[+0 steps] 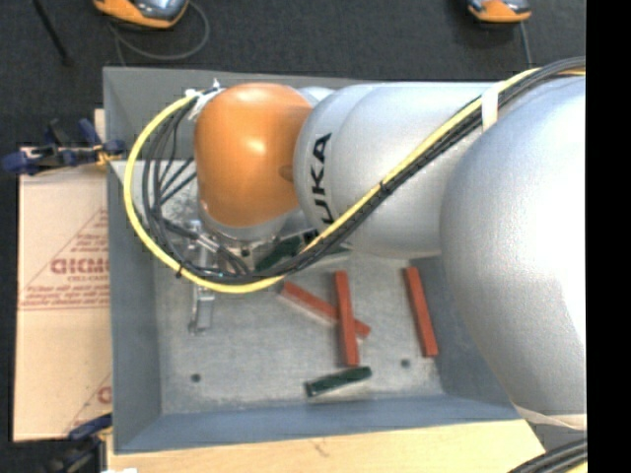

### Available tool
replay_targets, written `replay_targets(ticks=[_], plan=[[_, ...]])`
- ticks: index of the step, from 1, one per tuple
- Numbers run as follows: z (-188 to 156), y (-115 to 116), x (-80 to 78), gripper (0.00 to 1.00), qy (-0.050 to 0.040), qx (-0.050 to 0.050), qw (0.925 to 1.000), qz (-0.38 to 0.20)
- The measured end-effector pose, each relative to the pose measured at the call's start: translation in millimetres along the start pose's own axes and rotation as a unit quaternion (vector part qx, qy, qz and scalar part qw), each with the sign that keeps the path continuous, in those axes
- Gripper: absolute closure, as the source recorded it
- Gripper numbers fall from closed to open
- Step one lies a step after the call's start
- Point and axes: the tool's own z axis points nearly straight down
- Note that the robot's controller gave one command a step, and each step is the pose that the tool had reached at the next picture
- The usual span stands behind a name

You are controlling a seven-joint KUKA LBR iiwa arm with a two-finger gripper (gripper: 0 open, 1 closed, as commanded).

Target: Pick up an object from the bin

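Note:
My gripper (203,313) hangs below the orange wrist cover in the left half of the bin, low over bare floor. Nothing shows in it. To its right lie two crossed red sticks: one upright (345,321), one slanting (314,304) beneath it. A dark green stick (337,381) lies near the front wall, right of and nearer than the gripper. Another dark green piece (281,252) peeks out from under the arm just right of the gripper body.
A third red stick (421,311) lies further right, partly beside the arm's bulk. The arm and its cables cover the back and right of the bin. The bin's left wall stands close to the gripper.

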Motion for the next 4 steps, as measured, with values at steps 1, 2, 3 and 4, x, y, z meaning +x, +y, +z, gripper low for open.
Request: replay_targets(ticks=[1, 2, 3, 4], plan=[[125.3, -103.9, -33.2, 0.00, -0.0009, 0.002, 0.9974, 0.072], [119.7, -196.5, -59.8, 0.00, -0.0060, 0.002, 0.9996, 0.029], [118.6, -197.3, -61.5, 0.00, -0.0060, 0.000, 0.9995, 0.030], [117.5, -197.9, -63.2, 0.00, -0.0066, -0.001, 0.9994, 0.033]])
